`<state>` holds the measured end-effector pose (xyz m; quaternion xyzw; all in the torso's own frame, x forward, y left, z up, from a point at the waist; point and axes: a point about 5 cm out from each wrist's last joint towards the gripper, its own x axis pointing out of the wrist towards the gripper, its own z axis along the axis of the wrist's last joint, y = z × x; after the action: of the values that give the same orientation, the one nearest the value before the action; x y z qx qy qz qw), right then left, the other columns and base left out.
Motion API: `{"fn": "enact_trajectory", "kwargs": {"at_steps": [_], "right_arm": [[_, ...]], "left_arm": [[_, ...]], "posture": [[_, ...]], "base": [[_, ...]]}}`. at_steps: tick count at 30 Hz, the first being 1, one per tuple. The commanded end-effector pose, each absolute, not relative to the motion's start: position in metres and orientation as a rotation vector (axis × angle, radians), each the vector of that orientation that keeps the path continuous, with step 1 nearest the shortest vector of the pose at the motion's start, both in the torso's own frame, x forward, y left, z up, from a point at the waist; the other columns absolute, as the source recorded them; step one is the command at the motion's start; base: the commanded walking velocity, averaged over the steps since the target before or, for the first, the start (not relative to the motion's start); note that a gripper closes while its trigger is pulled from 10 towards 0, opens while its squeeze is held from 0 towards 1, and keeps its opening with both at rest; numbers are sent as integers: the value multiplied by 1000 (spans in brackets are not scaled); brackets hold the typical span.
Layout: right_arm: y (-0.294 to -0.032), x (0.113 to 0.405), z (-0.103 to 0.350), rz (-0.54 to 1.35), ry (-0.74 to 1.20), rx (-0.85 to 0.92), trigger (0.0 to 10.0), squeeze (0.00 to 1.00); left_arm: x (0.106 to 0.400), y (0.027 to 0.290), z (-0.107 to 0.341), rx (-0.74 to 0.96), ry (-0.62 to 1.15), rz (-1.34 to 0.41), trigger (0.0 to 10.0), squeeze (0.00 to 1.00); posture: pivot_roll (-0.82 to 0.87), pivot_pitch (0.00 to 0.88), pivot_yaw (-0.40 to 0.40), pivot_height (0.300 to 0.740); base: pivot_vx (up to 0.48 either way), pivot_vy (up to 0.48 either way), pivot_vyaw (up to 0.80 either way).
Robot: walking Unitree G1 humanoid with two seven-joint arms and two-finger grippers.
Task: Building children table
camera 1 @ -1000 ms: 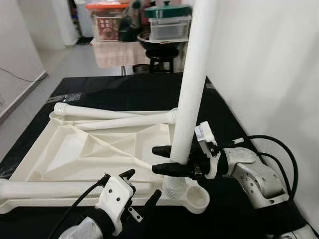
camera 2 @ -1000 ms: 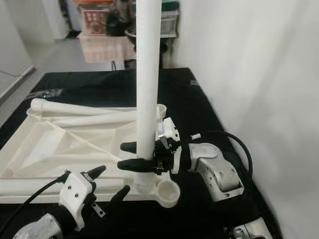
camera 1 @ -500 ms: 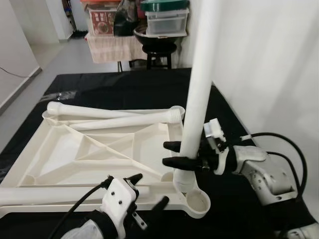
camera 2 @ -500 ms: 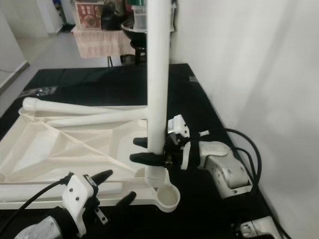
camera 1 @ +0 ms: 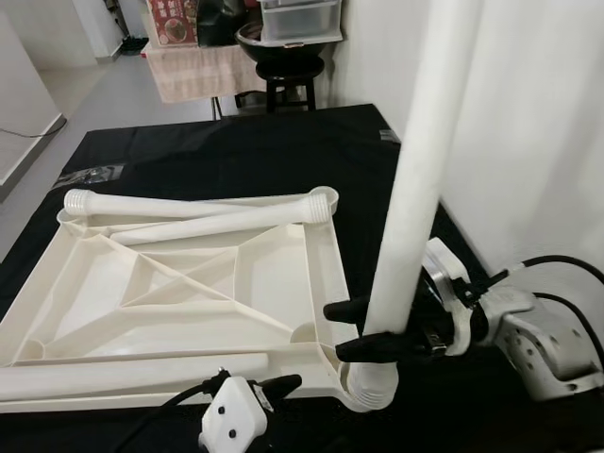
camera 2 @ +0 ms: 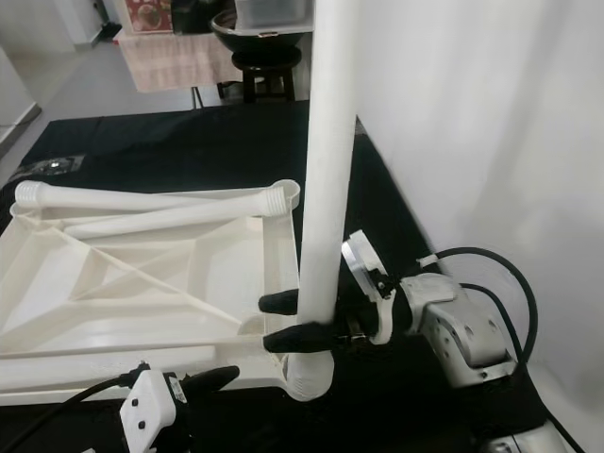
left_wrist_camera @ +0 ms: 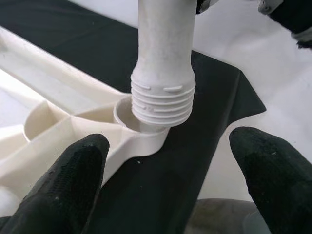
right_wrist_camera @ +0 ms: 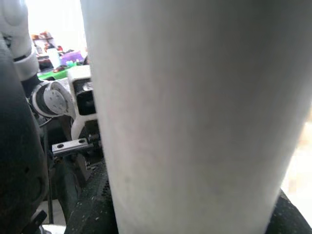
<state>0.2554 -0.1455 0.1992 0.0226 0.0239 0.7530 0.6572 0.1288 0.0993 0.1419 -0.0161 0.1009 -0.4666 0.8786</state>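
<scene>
While the right claw (camera 1: 351,329) clamps its two black fingers around the lower part of the upright table leg (camera 1: 415,189), the leg's threaded end (left_wrist_camera: 163,105) sits at the mouth of the corner socket (left_wrist_camera: 127,113) of the upturned white tabletop (camera 1: 189,283). From the left wrist view the threads are all still outside the socket and the end rests a little off its centre, leaning on the far rim, so I judge the leg is not yet screwed in. The tabletop lies on a black-covered bench (camera 1: 236,160), and the socket is its corner nearest the robot's right arm.

Two loose legs (camera 1: 198,215) lie across the far edge of the tabletop, and another leg (camera 1: 123,376) lies along its near edge. The left claw (left_wrist_camera: 170,180) hovers just before the socket, fingers spread wide and holding nothing.

The risk here is cross-threading: if the leg is turned while tilted or off-centre, the threads may bite crooked and jam. Downward push on a misaligned end could also slide the light tabletop across the cloth, since nothing pins it, or let the tall leg tip out of the grip.
</scene>
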Motion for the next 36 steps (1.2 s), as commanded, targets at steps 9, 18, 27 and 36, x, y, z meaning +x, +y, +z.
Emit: {"fn": "enact_trajectory", "kwargs": {"at_steps": [9,18,27,36], "right_arm": [[-140,261,197,1667,16,-43,10000,0],[-147,261,200,1686,55,-117,10000,0],[-151,246,203,1815,151,-108,10000,0],[-134,248,213,1809,35,-68,10000,0]], "left_arm": [[120,104,149,-59,226,-956,10000,0],[113,104,152,-97,253,-966,10000,0],[112,105,153,-119,272,-984,10000,0],[114,106,154,-124,267,-979,10000,0]], "posture": [[8,240,44,740],[13,262,48,740],[12,259,52,740],[12,260,46,740]], "base": [[0,0,0],[0,0,0],[0,0,0],[0,0,0]]}}
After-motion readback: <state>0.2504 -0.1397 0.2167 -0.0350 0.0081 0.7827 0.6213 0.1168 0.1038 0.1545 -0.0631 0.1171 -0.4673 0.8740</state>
